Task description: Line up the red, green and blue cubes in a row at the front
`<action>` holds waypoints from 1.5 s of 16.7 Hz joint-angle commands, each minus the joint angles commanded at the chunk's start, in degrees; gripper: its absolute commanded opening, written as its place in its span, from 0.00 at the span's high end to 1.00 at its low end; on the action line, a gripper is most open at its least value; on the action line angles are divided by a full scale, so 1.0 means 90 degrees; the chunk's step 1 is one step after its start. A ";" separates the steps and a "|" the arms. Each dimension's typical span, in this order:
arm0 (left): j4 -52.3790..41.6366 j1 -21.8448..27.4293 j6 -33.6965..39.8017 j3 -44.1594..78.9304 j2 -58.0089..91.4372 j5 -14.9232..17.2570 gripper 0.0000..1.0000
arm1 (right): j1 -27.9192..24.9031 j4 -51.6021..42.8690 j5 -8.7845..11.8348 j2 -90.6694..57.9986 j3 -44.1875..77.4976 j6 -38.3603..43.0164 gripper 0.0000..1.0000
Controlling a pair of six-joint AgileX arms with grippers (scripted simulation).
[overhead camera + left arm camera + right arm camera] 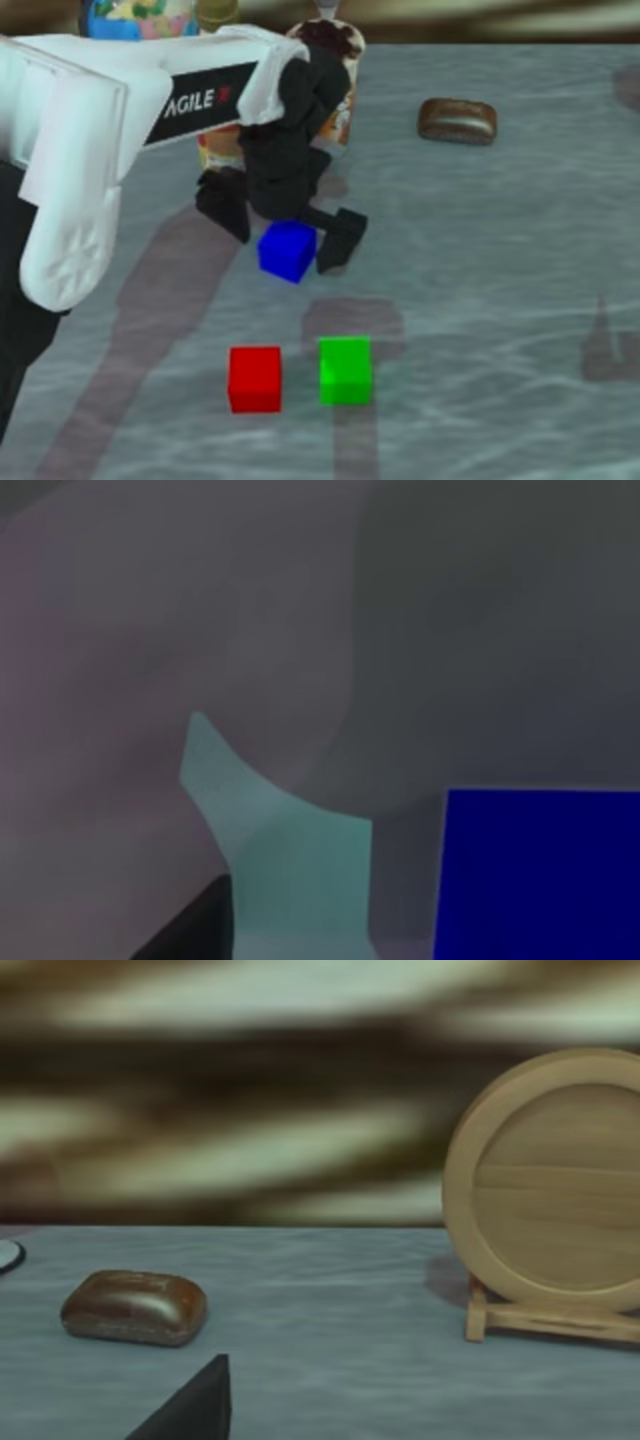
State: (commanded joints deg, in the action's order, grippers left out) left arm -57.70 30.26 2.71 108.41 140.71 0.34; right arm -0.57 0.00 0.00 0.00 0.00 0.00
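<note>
Left gripper (285, 232) sits over the table's (500, 300) middle-left, fingers spread wide, one either side of the blue cube (288, 250); can't tell if either pad touches it. Red cube (254, 378) and green cube (345, 369) sit side by side nearer the front, small gap between them, red on the left. Blue is farther back, roughly above that gap. Open table to the right of green and along the front edge; whole right half is bare apart from a brown bread loaf (457, 119) at the far side. The left arm hides most of a printed cup (330, 90) behind it. Left wrist view shows a corner of the blue cube (540, 875) and blurry table. Right gripper isn't in the top view; its wrist view shows the loaf (134, 1306), a round wooden disc on a stand (545, 1185) and one dark fingertip (195, 1410), so finger state can't be told.
</note>
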 joint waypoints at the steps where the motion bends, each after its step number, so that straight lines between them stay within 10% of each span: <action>1: 0.0000 0.0000 0.0000 0.0000 0.0000 0.0000 0.23 | 0.0000 0.0000 0.0000 0.0000 0.0000 0.0000 0.00; 11: 0.0000 0.0000 0.0000 0.0000 0.0000 0.0000 0.98 | 0.0000 0.0000 0.0000 0.0000 0.0000 0.0000 0.00; 25: -0.0732 -0.0014 -0.0026 0.0578 -0.0307 -0.0008 1.00 | 0.0000 0.0000 0.0000 0.0000 0.0000 0.0000 0.00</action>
State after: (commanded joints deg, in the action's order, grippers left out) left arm -64.29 30.13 2.48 113.61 137.95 0.27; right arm -0.57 0.00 0.00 0.00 0.00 0.00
